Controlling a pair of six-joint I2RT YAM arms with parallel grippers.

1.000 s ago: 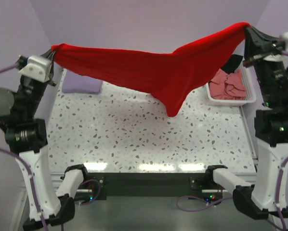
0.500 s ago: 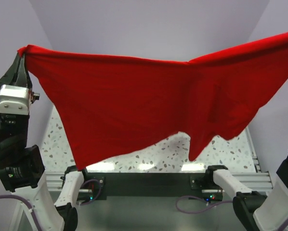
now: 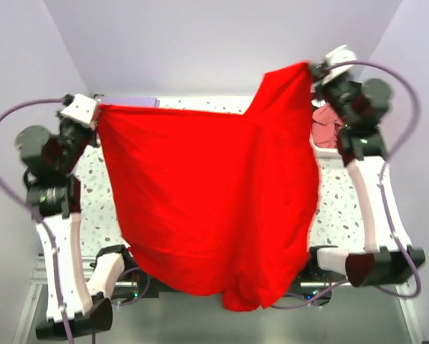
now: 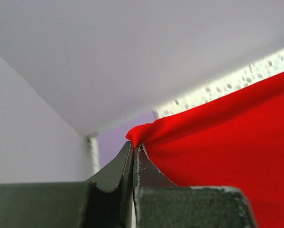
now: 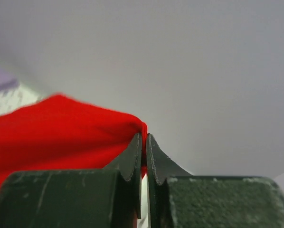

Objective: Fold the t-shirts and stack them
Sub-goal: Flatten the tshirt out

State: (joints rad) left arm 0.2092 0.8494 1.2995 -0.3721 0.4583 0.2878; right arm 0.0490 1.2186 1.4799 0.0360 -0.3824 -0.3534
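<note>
Where a second ago it sagged as a twisted rope, the red t-shirt (image 3: 214, 208) now hangs opened flat above the table (image 3: 343, 208), its top corners clamped in the left gripper (image 3: 95, 113) and right gripper (image 3: 313, 69); it looks ready to lay down for folding.

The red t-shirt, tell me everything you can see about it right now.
The red t-shirt is plain, bright, soft-looking cloth, held up in the air and spread wide like a sheet. The left pincer is shut on one upper corner and the right pincer on the other. The cloth hangs in loose folds with an uneven lower edge, one bunched tip lowest. It hides most of the speckled table; whether it touches that cannot be told.
</note>
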